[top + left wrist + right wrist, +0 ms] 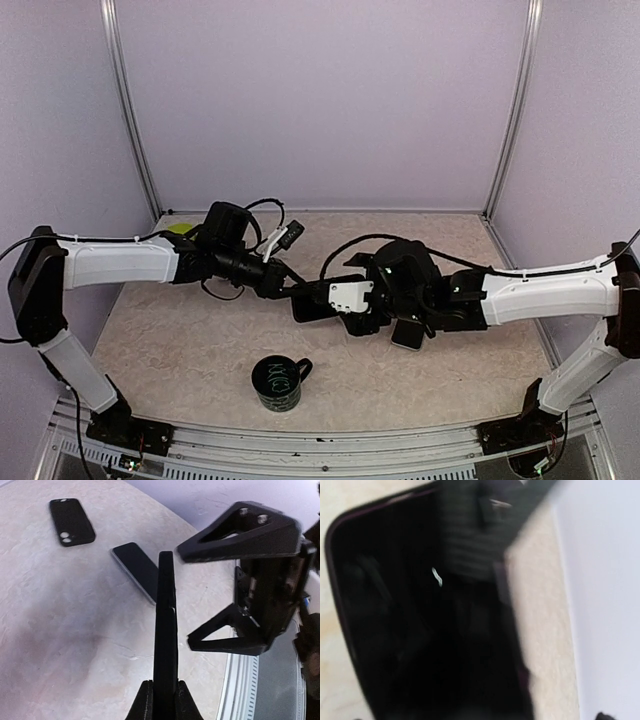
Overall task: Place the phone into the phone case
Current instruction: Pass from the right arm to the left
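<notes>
Left end effector (164, 696) is pinching a thin black slab (165, 630) (phone or case, can't tell edge-on) by just one end, so the wide-spread right end effector (186, 597) beside it could easily knock it loose onto the surface (60, 630), where a phone (136, 570) and phone case (72, 521) lie.

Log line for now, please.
left claw: shut on thin black slab | right claw: open beside it | phone case: flat on table | phone: on table, uncased
</notes>
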### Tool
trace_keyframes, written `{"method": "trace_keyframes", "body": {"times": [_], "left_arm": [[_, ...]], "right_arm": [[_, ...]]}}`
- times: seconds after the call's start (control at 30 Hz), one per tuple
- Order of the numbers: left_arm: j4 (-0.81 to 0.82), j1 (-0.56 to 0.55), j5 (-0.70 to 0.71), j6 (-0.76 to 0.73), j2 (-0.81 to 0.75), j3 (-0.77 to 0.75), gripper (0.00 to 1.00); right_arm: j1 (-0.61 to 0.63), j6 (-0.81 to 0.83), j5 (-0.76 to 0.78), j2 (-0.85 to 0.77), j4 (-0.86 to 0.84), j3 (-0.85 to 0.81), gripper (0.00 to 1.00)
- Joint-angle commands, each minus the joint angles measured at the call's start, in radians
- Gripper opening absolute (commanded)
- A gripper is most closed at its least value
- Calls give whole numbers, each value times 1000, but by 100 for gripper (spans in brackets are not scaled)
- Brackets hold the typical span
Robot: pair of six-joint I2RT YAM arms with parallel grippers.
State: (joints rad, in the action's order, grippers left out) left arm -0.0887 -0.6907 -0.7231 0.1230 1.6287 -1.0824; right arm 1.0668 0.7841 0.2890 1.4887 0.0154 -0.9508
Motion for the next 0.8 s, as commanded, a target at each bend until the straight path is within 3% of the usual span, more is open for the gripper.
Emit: {"method": "trace_keyframes", "body": {"times": [0.0,0.3,0.5,0.77], "left_arm": [[170,42,118,133,-47,57,0],[400,57,231,313,-95,146,0],[761,64,293,478,-200,324,0],[1205,62,320,667,-247,473,0]], "right_arm": [[-7,-103,21,-43,-85,-26,100],[-72,-394,-78,-112,-42,-79,100],[-188,-824,-359,-144,-13,-118,99],[-299,-1299,-669,-138,-251,-24,98]]}}
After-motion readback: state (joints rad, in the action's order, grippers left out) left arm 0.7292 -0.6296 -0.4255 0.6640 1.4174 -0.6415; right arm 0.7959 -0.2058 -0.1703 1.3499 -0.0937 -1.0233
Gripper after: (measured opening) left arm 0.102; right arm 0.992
